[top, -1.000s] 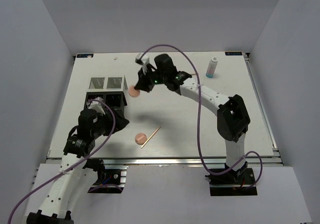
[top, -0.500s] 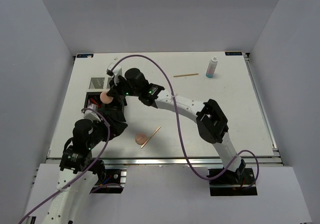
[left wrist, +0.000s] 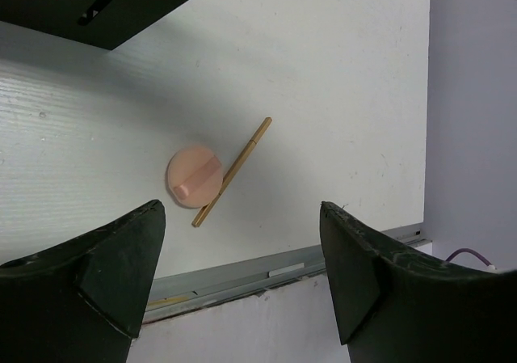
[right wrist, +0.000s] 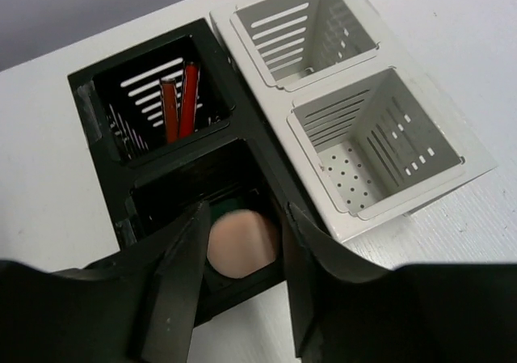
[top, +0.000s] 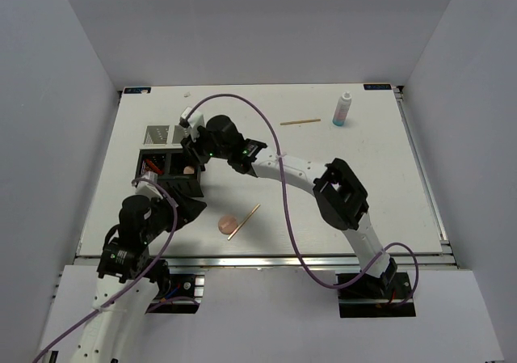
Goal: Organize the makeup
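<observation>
At the left, the left pincer [left wrist: 240, 209] hung above the counter [top: 404, 177] with its jaws spread wide and nothing between them. Just beyond it stood the black organizer [right wrist: 182, 151], joined to a pair of white slotted baskets [right wrist: 339, 128]. One of its cells held two red-and-black sticks [right wrist: 179, 100] leaning upright. The step in hand looked like the placing of a peach-pink disc [right wrist: 242, 246]. It lay flat and low in the neighbouring cell, seemingly atop something dark green. The right pincer [right wrist: 242, 217] hovered over that cell with its jaws parted to either side of the disc and apparently off it. The next move likely called for a straight lift clear of the cell walls before any swing away. Further right on the counter lay a second disc [left wrist: 194, 177], round and matte with a raised bar across its face. A wooden stick [left wrist: 234, 169] rested against its edge, so taking one might nudge the other. Well apart at the far right were another wooden stick [top: 300, 122] and a small white-and-blue bottle [top: 344, 109] standing upright, both yet to be sorted.
</observation>
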Available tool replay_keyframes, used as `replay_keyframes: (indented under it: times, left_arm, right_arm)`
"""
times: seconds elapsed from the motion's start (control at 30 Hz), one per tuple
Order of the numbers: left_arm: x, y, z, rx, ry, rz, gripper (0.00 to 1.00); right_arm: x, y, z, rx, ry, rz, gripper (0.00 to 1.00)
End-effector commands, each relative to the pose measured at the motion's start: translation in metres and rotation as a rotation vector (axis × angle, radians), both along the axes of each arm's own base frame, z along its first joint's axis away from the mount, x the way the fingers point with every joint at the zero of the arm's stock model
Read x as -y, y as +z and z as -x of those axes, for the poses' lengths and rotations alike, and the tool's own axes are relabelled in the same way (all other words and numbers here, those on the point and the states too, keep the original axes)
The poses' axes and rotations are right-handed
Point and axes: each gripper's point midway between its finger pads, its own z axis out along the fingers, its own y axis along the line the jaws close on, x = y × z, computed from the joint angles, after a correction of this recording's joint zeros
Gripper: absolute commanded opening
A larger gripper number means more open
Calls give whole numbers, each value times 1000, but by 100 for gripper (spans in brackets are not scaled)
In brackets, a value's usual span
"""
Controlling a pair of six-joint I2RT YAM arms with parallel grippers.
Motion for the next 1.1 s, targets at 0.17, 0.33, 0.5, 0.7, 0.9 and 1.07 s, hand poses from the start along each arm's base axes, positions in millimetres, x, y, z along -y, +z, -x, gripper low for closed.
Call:
replay_keyframes:
  times: [0.17, 0.33, 0.5, 0.7, 0.9, 1.07]
  left_arm:
    - [12, -10, -16, -40, -40, 31, 75]
    - [19, -20, -26, -81, -62, 37, 61]
    - [22, -32, -32, -124, -75, 19, 60]
    - [34, -54, -27, -213, -118, -90, 67]
    - [56, -90, -14, -323, -159, -255, 70]
    - [48, -103, -26, -337, -83, -397, 68]
  right_arm:
    - [18, 71, 11, 111, 77, -102, 51]
    - [82, 121, -10, 161, 32, -197, 21]
    - [154, 81, -27, 42, -5, -118, 8]
    - [230, 41, -24, -20, -84, -42, 18]
    - [271, 21, -5, -53, -136, -17, 24]
    - [286, 14, -3, -70, -164, -14, 24]
